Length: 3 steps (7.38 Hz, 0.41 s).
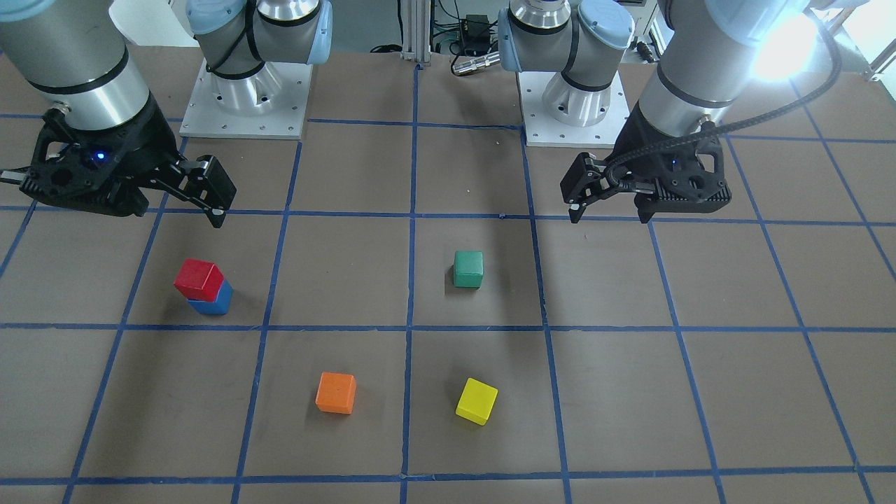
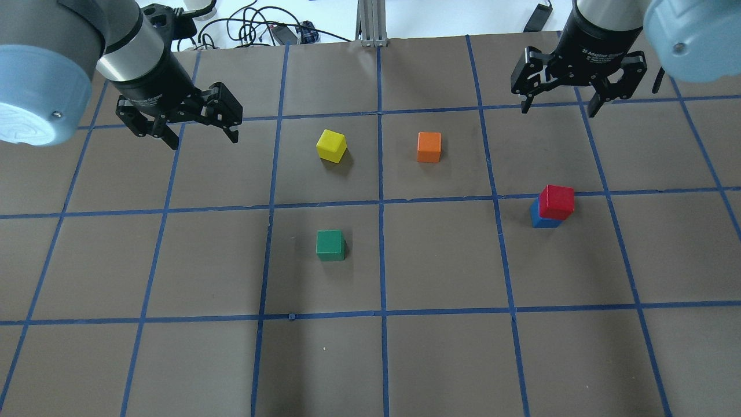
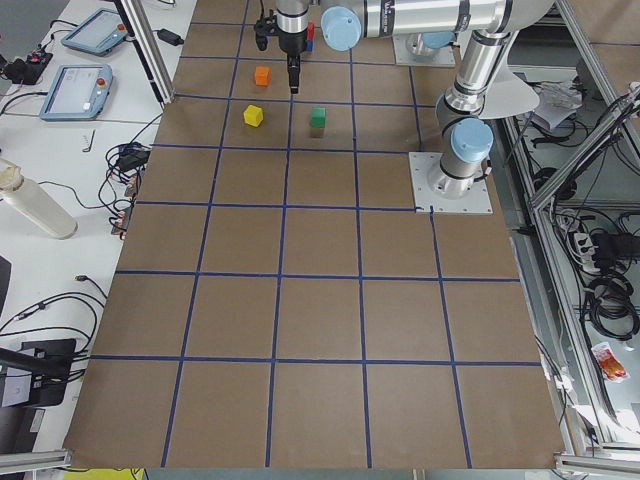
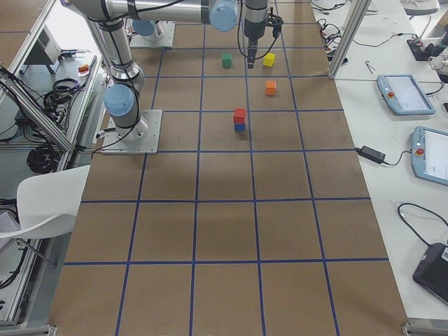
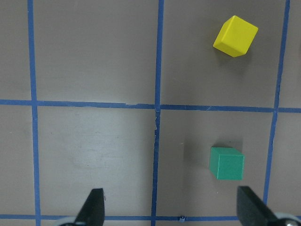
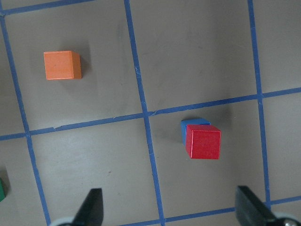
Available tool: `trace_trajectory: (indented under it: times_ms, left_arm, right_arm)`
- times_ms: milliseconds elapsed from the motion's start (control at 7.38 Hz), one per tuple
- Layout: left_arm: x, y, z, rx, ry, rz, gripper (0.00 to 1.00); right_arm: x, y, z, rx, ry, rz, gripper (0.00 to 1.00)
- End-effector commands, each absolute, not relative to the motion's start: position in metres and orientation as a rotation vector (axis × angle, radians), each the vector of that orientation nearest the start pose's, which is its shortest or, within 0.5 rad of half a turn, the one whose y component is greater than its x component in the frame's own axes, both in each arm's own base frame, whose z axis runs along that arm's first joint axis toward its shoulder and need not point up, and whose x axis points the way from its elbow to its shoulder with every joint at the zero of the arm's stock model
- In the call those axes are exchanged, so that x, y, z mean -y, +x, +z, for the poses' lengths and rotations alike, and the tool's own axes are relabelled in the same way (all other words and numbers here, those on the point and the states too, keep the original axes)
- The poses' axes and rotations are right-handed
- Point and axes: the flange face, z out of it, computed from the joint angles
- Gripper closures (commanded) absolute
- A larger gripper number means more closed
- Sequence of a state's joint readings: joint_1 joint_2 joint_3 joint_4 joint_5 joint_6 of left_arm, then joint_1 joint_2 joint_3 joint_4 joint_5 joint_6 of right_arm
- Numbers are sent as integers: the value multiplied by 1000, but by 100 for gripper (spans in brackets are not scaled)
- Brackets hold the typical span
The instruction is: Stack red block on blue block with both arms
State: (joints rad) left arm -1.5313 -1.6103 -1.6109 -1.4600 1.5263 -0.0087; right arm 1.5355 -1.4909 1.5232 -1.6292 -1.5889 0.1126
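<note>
Stack status: the small matte red cube point(image 2: 557, 201) rests on the small matte blue cube point(image 2: 538, 219), offset and twisted on it. The right gripper point(image 2: 558, 105) and the left gripper point(image 2: 202, 139) hang well clear, jaws spread, holding nothing. Risk: the overhang leaves the top cube poorly seated, so any jolt to the table or a passing arm could tip it off.

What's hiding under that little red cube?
A blue block sits under the red block, on the brown table. The red one is turned slightly askew, so only narrow strips of blue show past its edges; the rest of the blue block's top is covered.
</note>
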Motion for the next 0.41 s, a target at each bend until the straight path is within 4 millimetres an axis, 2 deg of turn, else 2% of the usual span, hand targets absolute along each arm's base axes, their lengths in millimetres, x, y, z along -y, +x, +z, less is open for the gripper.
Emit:
trace_trajectory:
  times_ms: [0,271]
  left_arm:
    - [515,-117,457,-3184,-82,-52,0]
    - [514,-117,457,-3184,-72,-53,0]
  right_arm:
    - [531,113,477,-3146,232,-42,0]
    - [530,113,477,-3146,232,-40,0]
